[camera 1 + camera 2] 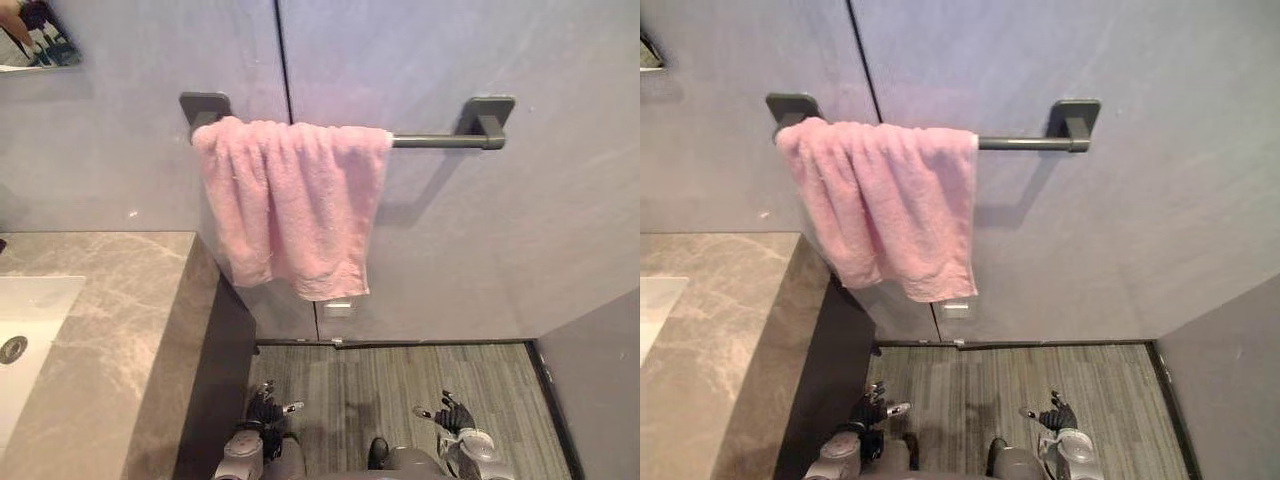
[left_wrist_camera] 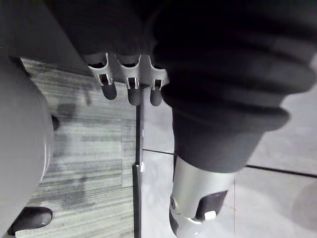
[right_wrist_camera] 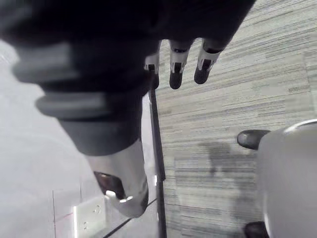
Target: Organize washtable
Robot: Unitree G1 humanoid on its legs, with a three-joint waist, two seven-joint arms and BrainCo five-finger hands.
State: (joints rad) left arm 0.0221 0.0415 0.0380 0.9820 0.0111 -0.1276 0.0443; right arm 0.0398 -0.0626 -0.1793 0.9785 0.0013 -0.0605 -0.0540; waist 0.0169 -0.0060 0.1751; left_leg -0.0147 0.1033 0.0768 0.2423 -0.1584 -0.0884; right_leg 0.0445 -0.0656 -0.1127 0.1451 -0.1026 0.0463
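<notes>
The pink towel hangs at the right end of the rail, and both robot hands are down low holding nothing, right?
Not quite. The pink towel hangs at the left end of the rail, the end nearer the counter, as the left eye view shows. The left hand and right hand are indeed down low, holding nothing.

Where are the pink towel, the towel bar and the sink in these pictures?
pink towel (image 1: 290,200): left eye view, middle of the hanging cloth.
towel bar (image 1: 435,141): left eye view, bare rod to the right of the towel.
sink (image 1: 35,305): left eye view, white basin surface above the drain.
</notes>
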